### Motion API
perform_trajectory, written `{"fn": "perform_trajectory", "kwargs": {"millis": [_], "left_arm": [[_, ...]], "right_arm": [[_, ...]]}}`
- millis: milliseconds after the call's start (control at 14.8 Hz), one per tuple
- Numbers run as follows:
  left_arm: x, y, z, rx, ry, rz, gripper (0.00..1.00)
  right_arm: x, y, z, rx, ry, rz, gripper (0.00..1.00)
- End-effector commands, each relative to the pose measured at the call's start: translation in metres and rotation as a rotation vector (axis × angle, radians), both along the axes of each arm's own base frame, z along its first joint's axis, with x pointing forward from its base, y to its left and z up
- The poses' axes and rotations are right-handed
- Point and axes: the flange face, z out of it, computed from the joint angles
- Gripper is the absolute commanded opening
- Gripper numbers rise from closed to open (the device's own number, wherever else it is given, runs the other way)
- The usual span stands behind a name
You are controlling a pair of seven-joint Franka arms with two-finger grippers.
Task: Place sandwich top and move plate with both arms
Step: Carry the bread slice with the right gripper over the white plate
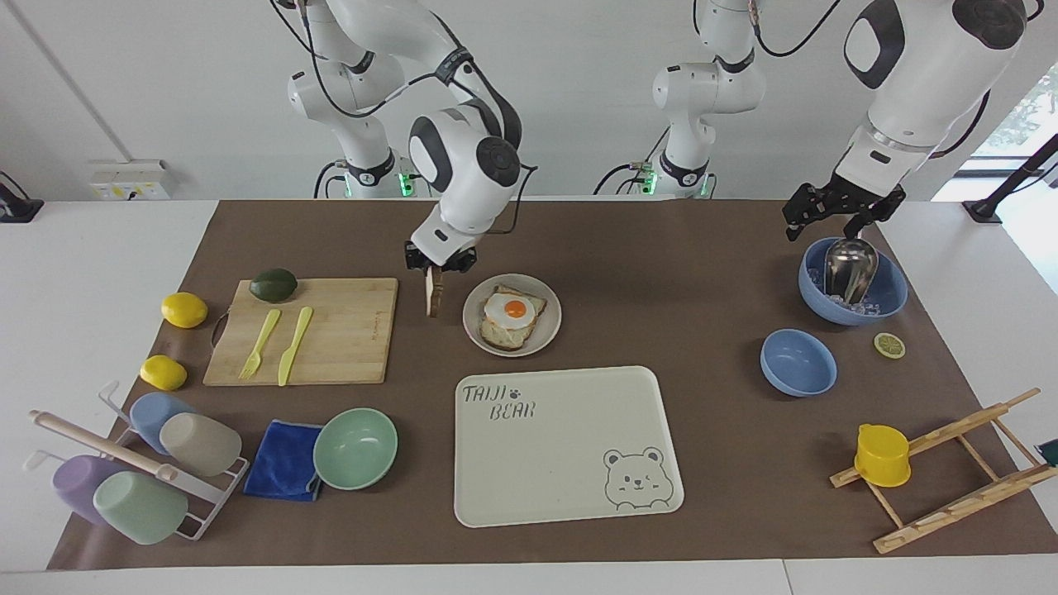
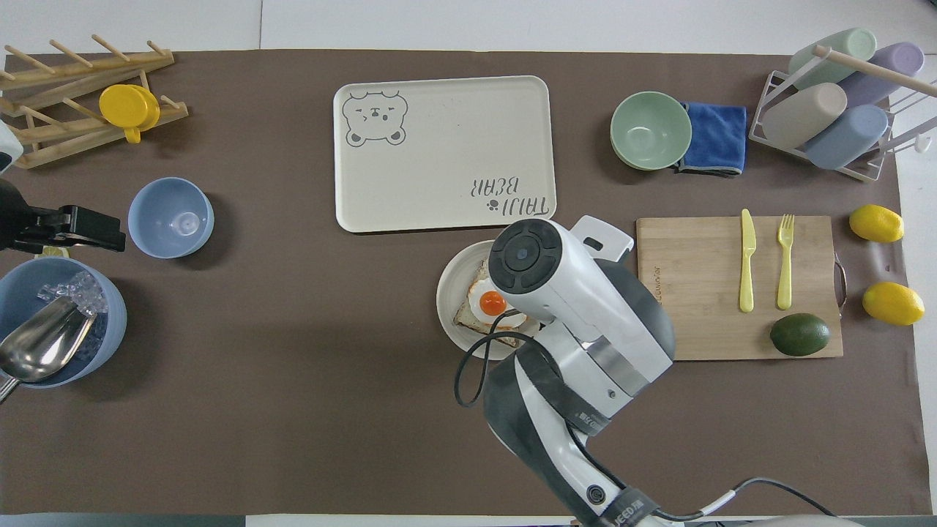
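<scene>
One slice in the air | right gripper [image 1: 434,270] is pinching the sandwich top [image 1: 432,295] by its upper edge, hanging on edge between cutting board [image 1: 347,330] and plate [image 1: 552,324] | should be tipping it flat over the egg toast [image 1: 511,318] before letting go | left gripper [image 1: 835,216] is waiting wide open over the ice bowl [image 1: 888,302]

A matt brown paper sheet [image 1: 661,248] covers the table; the cutting board [image 1: 331,330] is pale wood; the scoop [image 1: 849,268] is shiny metal.

Right claw [image 1: 436,269] hung clamped on the sandwich top [image 1: 432,293], slice dangling edge-on over the gap between cutting board [image 1: 306,330] and plate [image 1: 475,326], egg toast [image 1: 512,318] lay on that plate, left claw [image 1: 836,216] hovered open over the ice bowl [image 1: 888,293] near the counter's corner.
</scene>
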Motion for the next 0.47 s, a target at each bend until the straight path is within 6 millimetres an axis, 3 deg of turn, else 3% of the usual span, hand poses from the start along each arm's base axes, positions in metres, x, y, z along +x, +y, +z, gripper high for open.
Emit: {"fn": "perform_trajectory", "kwargs": {"millis": [0, 271, 406], "left_arm": [[-0.008, 0.003, 0.003, 0.016, 0.003, 0.01, 1.0], [-0.008, 0.003, 0.003, 0.016, 0.003, 0.01, 1.0], [-0.008, 0.003, 0.003, 0.016, 0.003, 0.01, 1.0]], "right_arm": [[0.008, 0.027, -0.007, 0.057, -0.036, -0.055, 0.0], [0.004, 0.044, -0.029, 0.068, -0.048, -0.058, 0.0], [0.003, 0.042, -0.028, 0.05, -0.046, -0.051, 0.0]]}}
